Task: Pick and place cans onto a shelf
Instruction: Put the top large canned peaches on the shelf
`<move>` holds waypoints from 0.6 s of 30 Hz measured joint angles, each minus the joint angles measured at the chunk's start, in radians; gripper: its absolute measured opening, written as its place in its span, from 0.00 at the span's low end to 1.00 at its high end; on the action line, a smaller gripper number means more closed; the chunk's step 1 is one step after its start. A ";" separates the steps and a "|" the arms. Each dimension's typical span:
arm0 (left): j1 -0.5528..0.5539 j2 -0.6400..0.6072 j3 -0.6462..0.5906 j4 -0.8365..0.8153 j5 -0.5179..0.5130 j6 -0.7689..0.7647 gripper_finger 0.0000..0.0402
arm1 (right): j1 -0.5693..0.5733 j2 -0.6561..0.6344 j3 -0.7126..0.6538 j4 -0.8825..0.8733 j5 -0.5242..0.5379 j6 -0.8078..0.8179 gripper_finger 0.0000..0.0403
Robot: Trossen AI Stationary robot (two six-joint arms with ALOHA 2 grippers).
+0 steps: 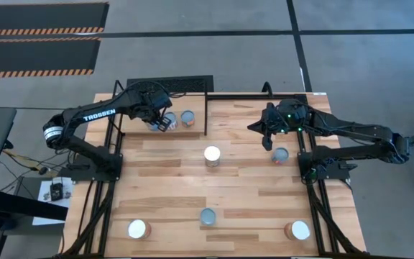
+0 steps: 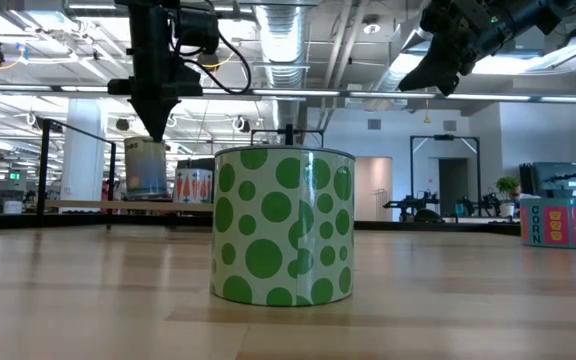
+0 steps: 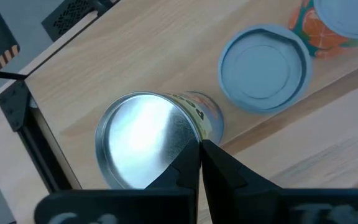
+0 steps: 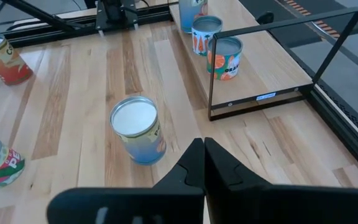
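The shelf (image 1: 198, 106), a light-wood board in a black rod frame (image 4: 278, 62), stands at the table's far left. Three cans stand on it: a silver-topped one (image 3: 142, 140), a grey-blue-topped one (image 3: 263, 65) and an orange-labelled one (image 3: 334, 22). My left gripper (image 3: 201, 146) is shut and points steeply down, its tips at the silver-topped can's rim (image 2: 158, 140). My right gripper (image 1: 267, 142) hangs shut above the table's far right, beside a can (image 1: 280, 155) and touching nothing. A white-topped blue can (image 4: 138, 130) stands mid-table. My left gripper's shut fingertips (image 3: 191, 155) come from above at the rim (image 3: 194, 134) of the silver-topped can's lid. The can stands upright on the shelf board. Whether the tips touch the rim, I cannot tell.
A green-dotted can (image 2: 283, 225) stands near the table's front middle, with further cans at the near left (image 1: 139, 229) and near right (image 1: 300, 230). The shelf's black rod frame (image 1: 207, 93) rises around the board. Bare planks lie between the cans.
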 joint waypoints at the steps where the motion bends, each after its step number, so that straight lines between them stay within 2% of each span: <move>1: 0.000 0.000 0.000 0.001 0.002 -0.002 0.00 | 0.000 0.000 0.000 0.000 0.000 0.000 0.03; 18: 0.000 0.000 0.000 0.001 0.010 -0.012 0.00 | 0.000 0.000 0.000 0.000 0.000 -0.006 0.03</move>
